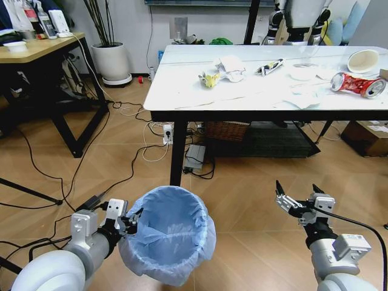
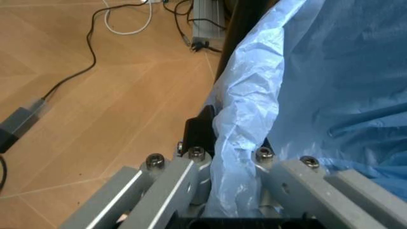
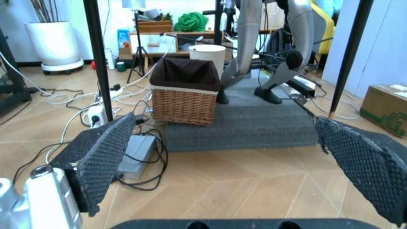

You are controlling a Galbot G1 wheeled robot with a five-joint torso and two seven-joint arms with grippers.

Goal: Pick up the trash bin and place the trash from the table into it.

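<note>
Where the left gripper (image 1: 129, 222) meets the trash bin (image 1: 168, 233), its fingers (image 2: 190, 179) are clamped on the rim, pinching the light blue bag (image 2: 245, 143) between them. Bin sits low in front of the robot, near the table (image 1: 182, 91). Right gripper (image 1: 300, 197) hangs beside it, fingers (image 3: 105, 157) spread, holding nothing. On the tabletop: crushed red can (image 1: 357, 84), yellow wrapper (image 1: 210, 77), crumpled white paper (image 1: 231, 66), paper cup (image 1: 363, 60).
</note>
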